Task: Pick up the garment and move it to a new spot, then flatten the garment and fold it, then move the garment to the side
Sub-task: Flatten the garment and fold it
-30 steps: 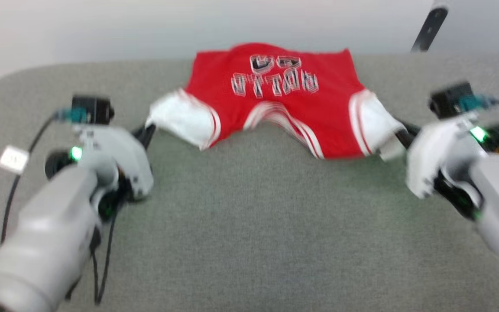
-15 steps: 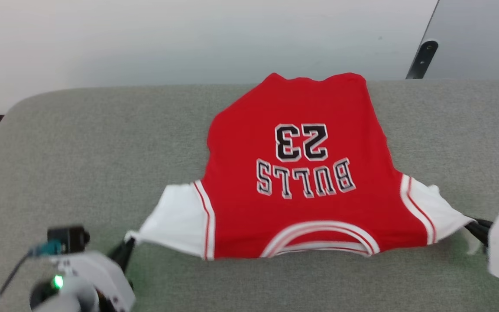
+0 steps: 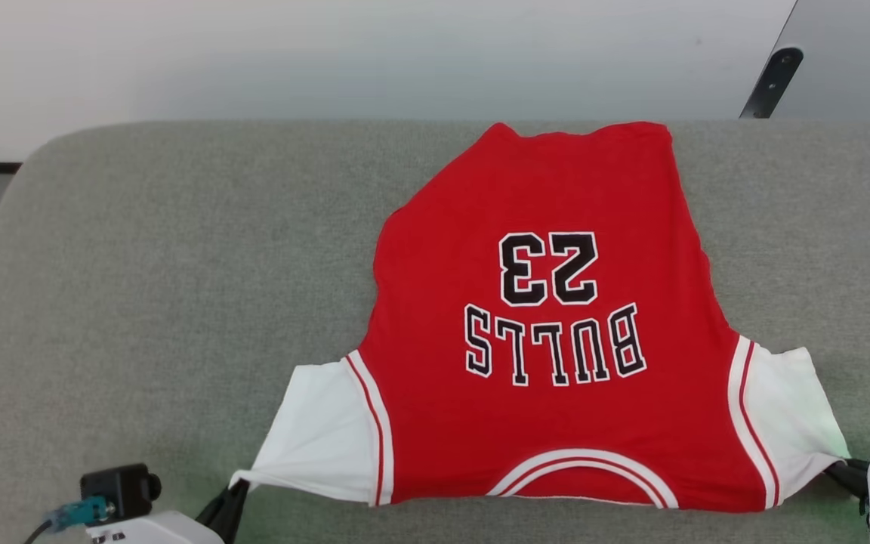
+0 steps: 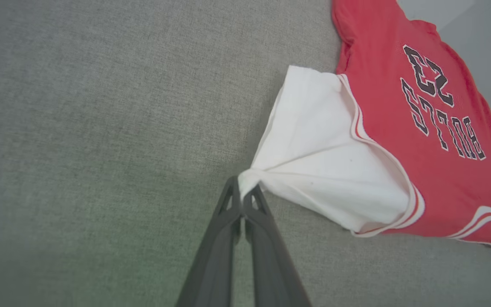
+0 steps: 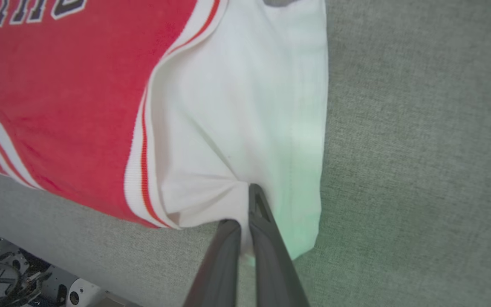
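The garment [image 3: 548,332], a red short-sleeved shirt with white sleeves and black "BULLS 23" lettering, lies spread face up on the grey cushion, its collar toward me. My left gripper [image 3: 232,493] at the lower left is shut on the bunched tip of the white sleeve [image 4: 313,153]; its fingers [image 4: 232,221] pinch the cloth. My right gripper [image 3: 843,474] at the lower right is shut on the other white sleeve [image 5: 245,128], the cloth puckered at the fingertips [image 5: 256,200]. The garment [image 4: 424,128] [image 5: 66,98] is stretched between the two grippers.
The grey cushion [image 3: 163,287] has a rounded far-left corner and free room left of the shirt. A pale wall stands behind it, with a dark bracket [image 3: 771,79] at the far right. Part of my base [image 5: 19,281] shows past the near edge.
The head camera has tilted, so the picture shifted. Both grippers, still shut on the sleeves, have drawn the shirt toward me; it now lies flatter and more stretched out.
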